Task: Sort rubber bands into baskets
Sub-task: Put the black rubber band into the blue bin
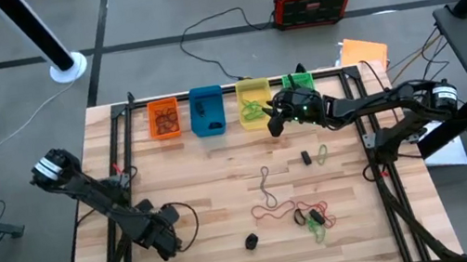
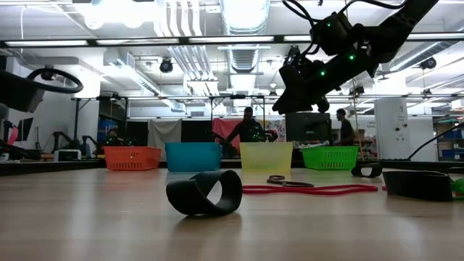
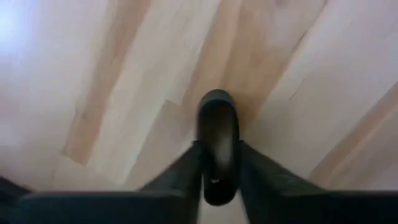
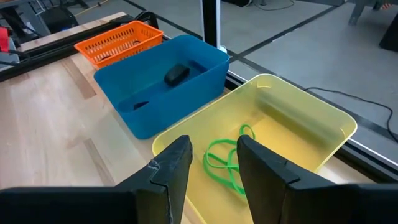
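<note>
Between my left gripper's (image 3: 219,186) fingers (image 3: 180,177), low over the near-left wood of the table (image 3: 93,74), sits a black rubber band (image 3: 217,146), pinched on both sides. My right gripper (image 4: 211,165) hangs with its fingers parted and nothing in them over the yellow basket (image 4: 323,118), green bands (image 4: 227,165) lying straight below it. Beyond sit the blue basket (image 4: 155,99) with a dark clump (image 4: 176,74), then the orange basket (image 4: 118,42); loose bands (image 1: 308,213) lie on the table in front of the baskets.

My left gripper (image 1: 164,239) sits low at the near left, fingers (image 3: 186,177) pinched narrow. My right gripper (image 1: 275,117) hangs raised at the far side, fingers (image 4: 171,168) apart.
</note>
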Robot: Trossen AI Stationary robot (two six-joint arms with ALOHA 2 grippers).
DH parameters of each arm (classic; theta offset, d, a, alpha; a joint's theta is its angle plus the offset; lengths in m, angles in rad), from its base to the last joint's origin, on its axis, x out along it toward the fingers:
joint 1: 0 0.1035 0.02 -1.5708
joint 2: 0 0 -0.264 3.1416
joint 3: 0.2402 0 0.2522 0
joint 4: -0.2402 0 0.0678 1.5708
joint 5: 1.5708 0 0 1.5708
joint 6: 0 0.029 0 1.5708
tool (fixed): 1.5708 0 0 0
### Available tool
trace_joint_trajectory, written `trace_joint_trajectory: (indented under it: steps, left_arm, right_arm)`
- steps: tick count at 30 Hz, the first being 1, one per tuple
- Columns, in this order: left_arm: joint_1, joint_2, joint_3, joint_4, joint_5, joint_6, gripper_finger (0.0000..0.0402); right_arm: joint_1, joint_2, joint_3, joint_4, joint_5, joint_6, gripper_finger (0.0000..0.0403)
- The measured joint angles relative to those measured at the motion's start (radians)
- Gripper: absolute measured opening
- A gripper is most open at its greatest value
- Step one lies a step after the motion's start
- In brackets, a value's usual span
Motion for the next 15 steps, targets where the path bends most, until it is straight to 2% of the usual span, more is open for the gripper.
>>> trace_joint_trajectory:
  steps: [1, 3, 8, 11, 15]
  left_arm:
    - [-0.002, 0.001, 0.005, -0.009, -0.014, 0.005, 0.0036]
    - [-0.008, -0.002, 0.021, -0.019, -0.06, 0.009, 0.0011]
    - [-0.015, -0.013, 0.105, -0.007, -0.223, 0.049, 0.0006]
    - [-0.014, -0.035, 0.168, 0.009, -0.414, 0.136, 0.0003]
    - [-0.014, -0.092, 0.206, 0.065, -0.683, 0.327, 0.0002]
  right_arm:
    - [0.0, 0.0, 0.0, 0.0, 0.0, -0.002, 0.0127]
    - [0.0, 0.0, 0.0, 0.0, 0.0, -0.002, 0.0127]
    - [0.005, 0.0, 0.0, 0.004, -0.022, -0.002, 0.0121]
    - [0.014, 0.0, 0.0, 0.039, -0.103, -0.014, 0.0121]
    - [0.053, 0.0, 0.0, 0.137, -0.201, -0.073, 0.0126]
